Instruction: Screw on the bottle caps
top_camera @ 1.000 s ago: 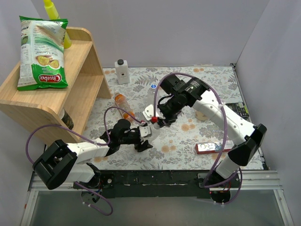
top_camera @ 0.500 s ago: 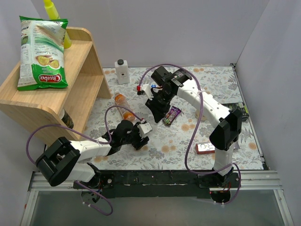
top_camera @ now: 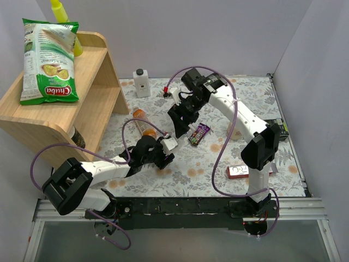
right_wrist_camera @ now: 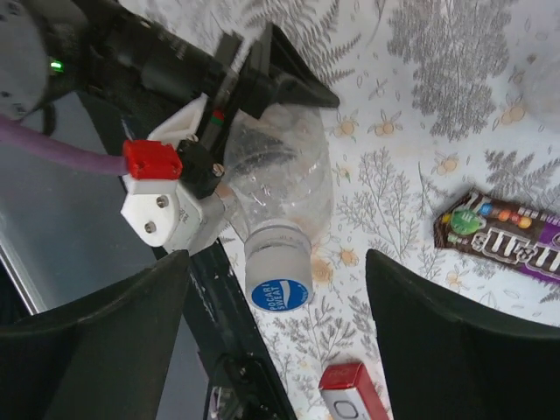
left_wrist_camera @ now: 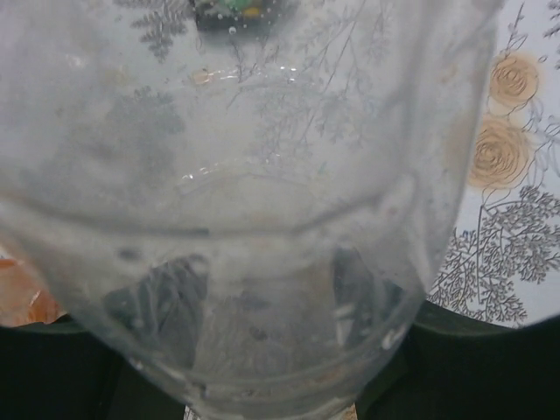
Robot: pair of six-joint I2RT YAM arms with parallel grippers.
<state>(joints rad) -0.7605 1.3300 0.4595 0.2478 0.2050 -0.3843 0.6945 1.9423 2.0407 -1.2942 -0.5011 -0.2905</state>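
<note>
Since the earlier frames the right pincer (top_camera: 180,124) had drawn back from the left pincer (top_camera: 162,154), retreating toward 12 o'clock across the bench (top_camera: 218,158). The left arm had shifted only slightly.

Findings at this moment:

- The left pincer was clenched on the body of a clear bottle (right_wrist_camera: 289,175), holding it off the bench near the middle of the near half. In the left wrist view the bottle wall filled almost the whole picture.
- A whitish cap (right_wrist_camera: 278,280) with a blue printed top sat on that bottle's neck. How tightly it was seated could not be told.
- The right pincer was released, its fingers (right_wrist_camera: 105,341) spread wide with nothing between them.
- Key relation: in the overhead view the capped bottle lay at about 7 o'clock from the right pincer and near it. Its long axis ran up toward that pincer, so the cap's top faced the right wrist camera, centred between the spread fingers.
- The right arm was the only free one, and the cap sat in line with its approach.
- An orange bottle (top_camera: 143,121) lay on its side at about 11 o'clock from the left pincer. A candy bar (top_camera: 199,134) lay just beside the right pincer at 4 o'clock.

Judgement: any further tightening would fall to the right pincer, descending along the bottle's axis.
</note>
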